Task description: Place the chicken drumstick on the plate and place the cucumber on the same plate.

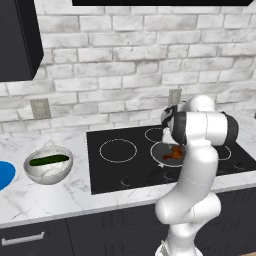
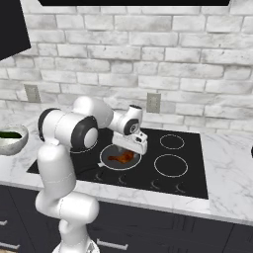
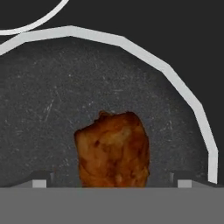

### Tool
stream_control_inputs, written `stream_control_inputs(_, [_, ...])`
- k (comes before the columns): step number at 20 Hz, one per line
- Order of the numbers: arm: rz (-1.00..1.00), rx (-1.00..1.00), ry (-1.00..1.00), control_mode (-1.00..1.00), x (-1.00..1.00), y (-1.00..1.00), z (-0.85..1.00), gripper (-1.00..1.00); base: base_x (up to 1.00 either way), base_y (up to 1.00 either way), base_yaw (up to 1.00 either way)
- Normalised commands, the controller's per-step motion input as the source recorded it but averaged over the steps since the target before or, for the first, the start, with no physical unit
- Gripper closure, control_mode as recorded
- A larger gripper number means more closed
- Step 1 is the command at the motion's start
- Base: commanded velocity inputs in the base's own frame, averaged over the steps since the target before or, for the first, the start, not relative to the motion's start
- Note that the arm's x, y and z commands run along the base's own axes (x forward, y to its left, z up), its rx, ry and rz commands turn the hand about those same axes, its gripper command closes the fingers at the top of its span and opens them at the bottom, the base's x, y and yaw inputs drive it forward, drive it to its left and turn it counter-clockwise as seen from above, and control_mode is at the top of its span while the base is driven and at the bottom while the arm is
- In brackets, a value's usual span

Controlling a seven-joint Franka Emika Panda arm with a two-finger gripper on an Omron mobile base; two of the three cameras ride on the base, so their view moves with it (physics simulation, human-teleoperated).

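Hand view: the chicken drumstick [image 3: 113, 148] is seen lying in the dark frying pan [image 3: 65, 87], its lower end cut off at 6 o'clock. The end effector [image 3: 109, 183] is spread apart, a tip at each side of the meat. In the left base view, the cucumber [image 1: 48, 160] rests in the marbled bowl [image 1: 48, 172]; the plate [image 1: 4, 175] is cropped at 9 o'clock on the bench [image 1: 45, 197].

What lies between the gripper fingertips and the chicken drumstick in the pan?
Nothing lies between them. In the hand view the chicken drumstick sits on the bare dark floor of the frying pan, between the two fingertips, with bare pan on either side.
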Motion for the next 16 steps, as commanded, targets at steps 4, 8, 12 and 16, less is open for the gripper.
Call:
stream_control_inputs(4, [0.00,0.01,0.08,-1.00,0.02,0.00,-0.19,-1.00,0.00,0.00,0.00])
stream_control_inputs(8, [0.00,0.01,0.07,-1.00,0.01,-0.01,-0.21,-1.00,0.00,0.00,0.00])
stream_control_inputs(12, [0.00,0.01,0.07,-1.00,0.00,0.00,-0.16,-1.00,0.00,0.00,0.00])
stream_control_inputs(16, [0.00,0.01,0.08,-1.00,0.00,0.00,-0.13,-1.00,0.00,0.00,0.00])
